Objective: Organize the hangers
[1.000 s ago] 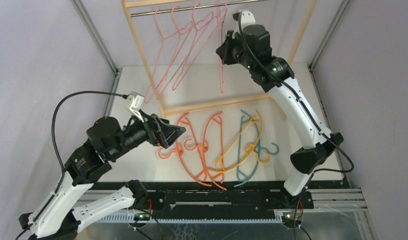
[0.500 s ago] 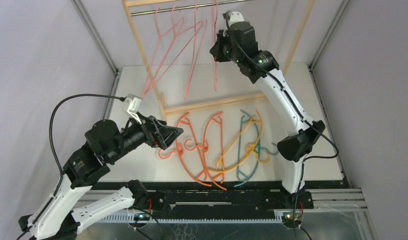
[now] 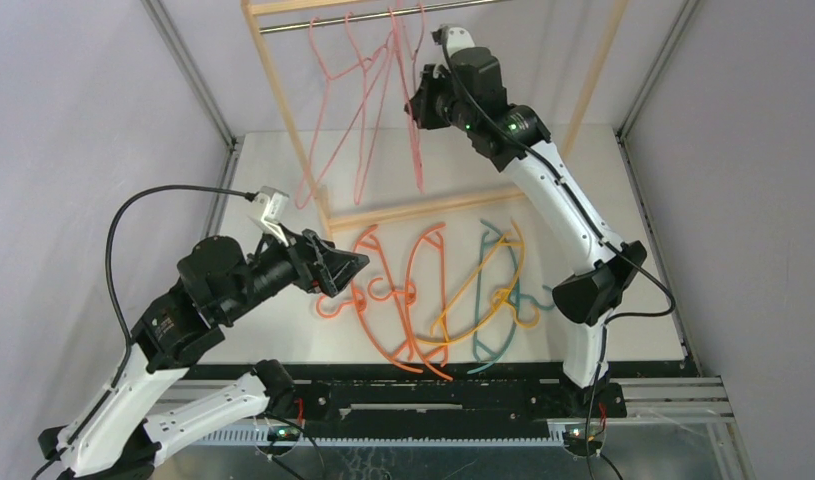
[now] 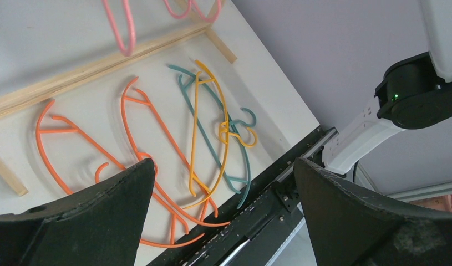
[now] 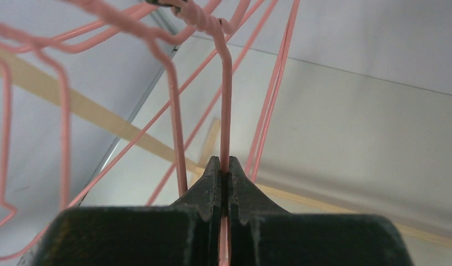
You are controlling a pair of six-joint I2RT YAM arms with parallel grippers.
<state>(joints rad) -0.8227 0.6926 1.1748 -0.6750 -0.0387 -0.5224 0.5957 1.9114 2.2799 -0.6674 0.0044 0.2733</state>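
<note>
**Worktop.** White and rectangular, with both arm bases at its near edge.

**Rack.** A wooden frame stands along the far edge, with a metal rod across its top.

**Right arm.** It rises from the near-right corner, reaches steeply up and leans left toward the rod. The right gripper points at the rack, and its fingers are pinched together on the straight wire of one pink hanger. That hanger hangs below the rod at the far edge. Whether its hook sits on the rod cannot be told.

**Left arm.** It is folded at the elbow over the near-left corner, with the forearm roughly level and aimed right. The left gripper hovers with its fingers spread wide and nothing between them, above the leftmost floor hanger.

**Hangers.**
- The other pink hangers hang from the rod beside the held one, with their frames tangled.
- Two orange hangers lie flat on the worktop between the rack's base and the near edge.
- To their right, a yellow-orange hanger lies crossed over a teal hanger.
</note>
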